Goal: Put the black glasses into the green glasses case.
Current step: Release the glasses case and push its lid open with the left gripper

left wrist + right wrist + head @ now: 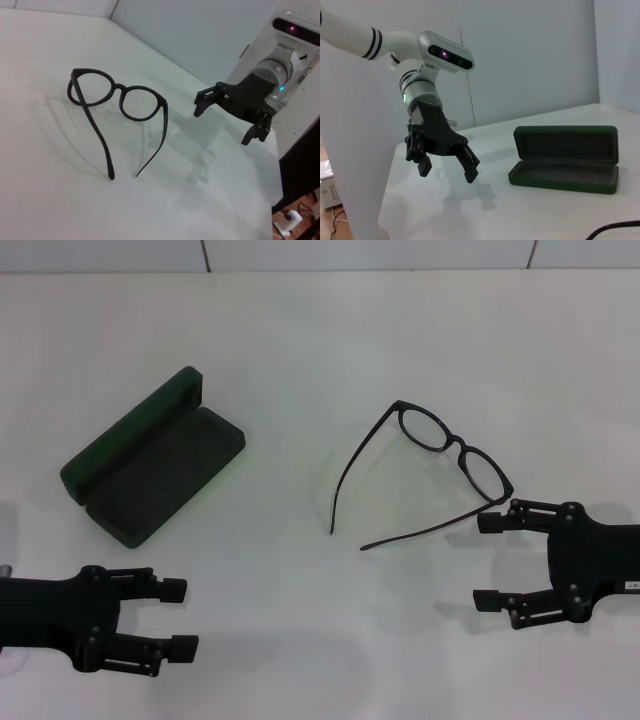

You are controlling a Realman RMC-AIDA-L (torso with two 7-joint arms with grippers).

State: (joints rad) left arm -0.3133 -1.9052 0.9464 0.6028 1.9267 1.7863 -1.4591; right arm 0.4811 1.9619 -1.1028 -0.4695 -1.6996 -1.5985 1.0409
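Note:
The black glasses (459, 445) lie on the white table right of centre with both temple arms unfolded, pointing toward me. They also show in the left wrist view (120, 89). The green glasses case (150, 465) lies open at the left, its lid standing up on the far-left side and its dark lining showing; it also shows in the right wrist view (565, 160). My right gripper (487, 562) is open and empty just right of the nearer temple arm, not touching it. My left gripper (180, 618) is open and empty near the front edge, in front of the case.
The white table (300, 340) ends at a pale wall at the back. In the left wrist view the right gripper (223, 125) hovers near the table's side edge. In the right wrist view the left gripper (447, 172) hangs above the table near its corner.

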